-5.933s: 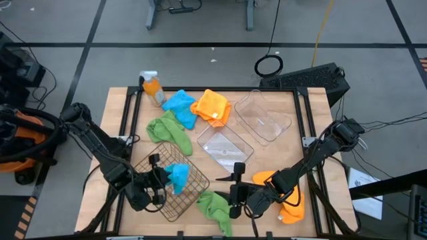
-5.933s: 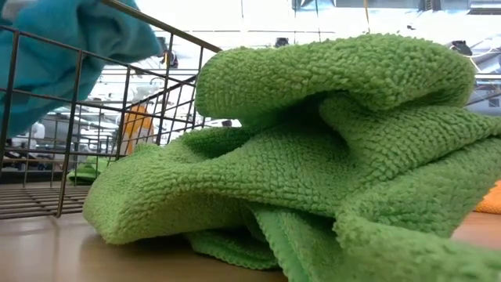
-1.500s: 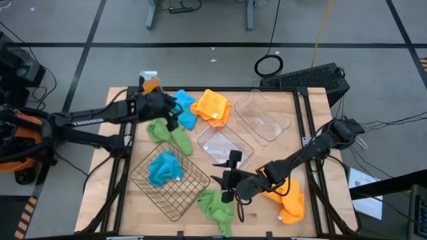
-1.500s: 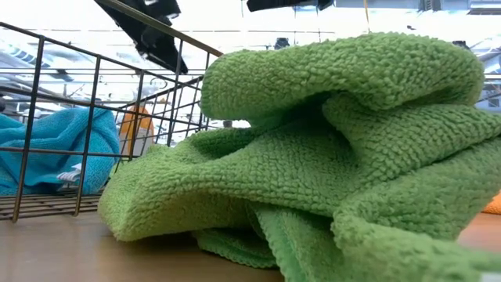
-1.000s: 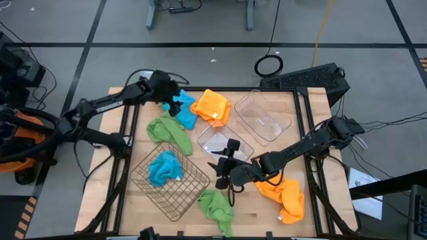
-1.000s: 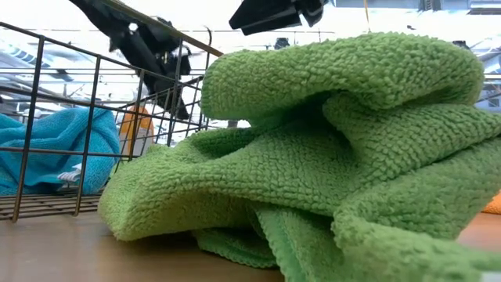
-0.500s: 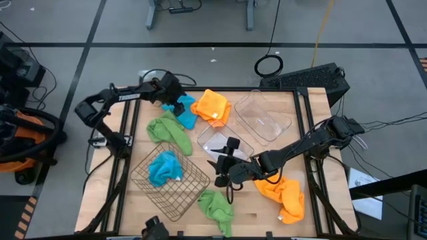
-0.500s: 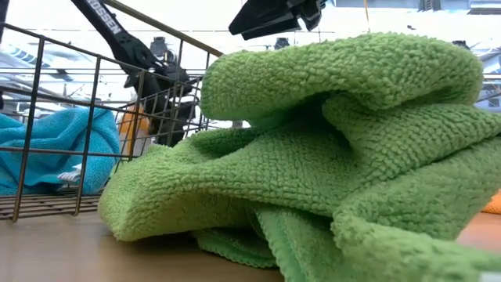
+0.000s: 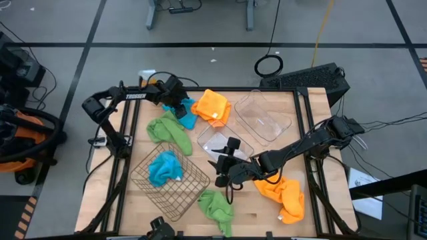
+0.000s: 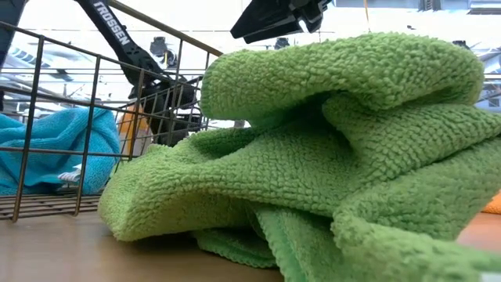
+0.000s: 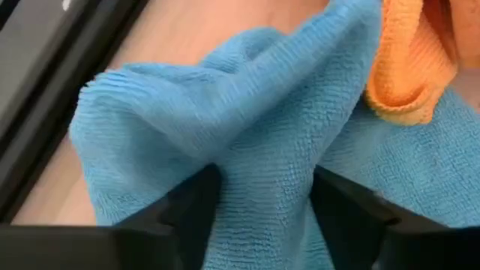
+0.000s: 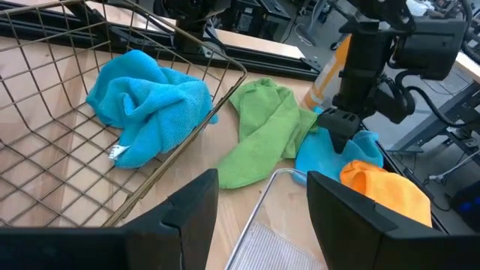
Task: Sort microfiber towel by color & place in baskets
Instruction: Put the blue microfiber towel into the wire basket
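One blue towel (image 11: 255, 142) bunched between left pincer (image 11: 262, 202) fingers, touching.

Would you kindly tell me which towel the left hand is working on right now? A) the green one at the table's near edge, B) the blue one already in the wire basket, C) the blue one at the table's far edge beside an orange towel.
C: the left hand straddles a fold of the blue towel beside the orange towel.
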`<state>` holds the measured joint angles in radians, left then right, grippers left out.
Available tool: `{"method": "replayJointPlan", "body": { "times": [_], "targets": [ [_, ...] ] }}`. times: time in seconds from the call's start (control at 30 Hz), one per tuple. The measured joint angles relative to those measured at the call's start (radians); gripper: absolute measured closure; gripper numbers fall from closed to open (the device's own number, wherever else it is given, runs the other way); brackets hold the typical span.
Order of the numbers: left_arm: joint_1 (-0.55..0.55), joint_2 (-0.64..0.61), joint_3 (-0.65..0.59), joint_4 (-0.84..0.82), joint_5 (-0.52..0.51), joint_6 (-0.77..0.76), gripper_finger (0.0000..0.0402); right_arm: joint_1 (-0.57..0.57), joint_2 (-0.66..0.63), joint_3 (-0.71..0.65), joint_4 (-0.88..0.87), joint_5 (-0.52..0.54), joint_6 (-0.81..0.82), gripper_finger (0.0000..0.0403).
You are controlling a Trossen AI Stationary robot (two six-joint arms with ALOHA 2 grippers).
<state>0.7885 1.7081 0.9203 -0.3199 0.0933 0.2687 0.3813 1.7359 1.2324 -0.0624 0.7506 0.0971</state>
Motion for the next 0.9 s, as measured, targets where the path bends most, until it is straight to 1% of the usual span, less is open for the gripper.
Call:
{"method": "replayJointPlan", "body": {
  "times": [0.27, 0.3, 0.37, 0.43, 0.57, 0.63, 0.9],
  "targets": [
    [-0.010, 0.001, 0.000, -0.001, 0.000, 0.001, 0.0367, 0.000, 0.000, 0.000, 0.000, -0.001, 0.000, 0.0209],
    [-0.010, -0.004, 0.000, -0.001, 0.000, 0.001, 0.0382, 0.000, 0.000, 0.000, 0.000, -0.001, 0.000, 0.0209],
    [-0.012, -0.016, 0.000, 0.000, -0.001, 0.001, 0.0388, 0.000, 0.000, 0.000, 0.000, -0.001, 0.000, 0.0209],
    [-0.018, -0.038, 0.000, -0.007, -0.010, 0.000, 0.0380, 0.000, 0.000, 0.000, 0.000, -0.001, 0.000, 0.0209],
    [-0.052, -0.121, 0.000, -0.027, -0.084, 0.001, 0.0380, 0.000, 0.000, 0.000, -0.002, 0.000, -0.001, 0.0209],
    [-0.077, -0.178, 0.000, -0.039, -0.105, 0.001, 0.0385, 0.000, 0.000, 0.000, -0.003, 0.001, -0.001, 0.0209],
    [-0.211, -0.468, 0.000, -0.101, -0.110, -0.004, 0.0389, -0.017, 0.044, 0.000, -0.016, 0.009, -0.008, 0.0209]
  ]
}}
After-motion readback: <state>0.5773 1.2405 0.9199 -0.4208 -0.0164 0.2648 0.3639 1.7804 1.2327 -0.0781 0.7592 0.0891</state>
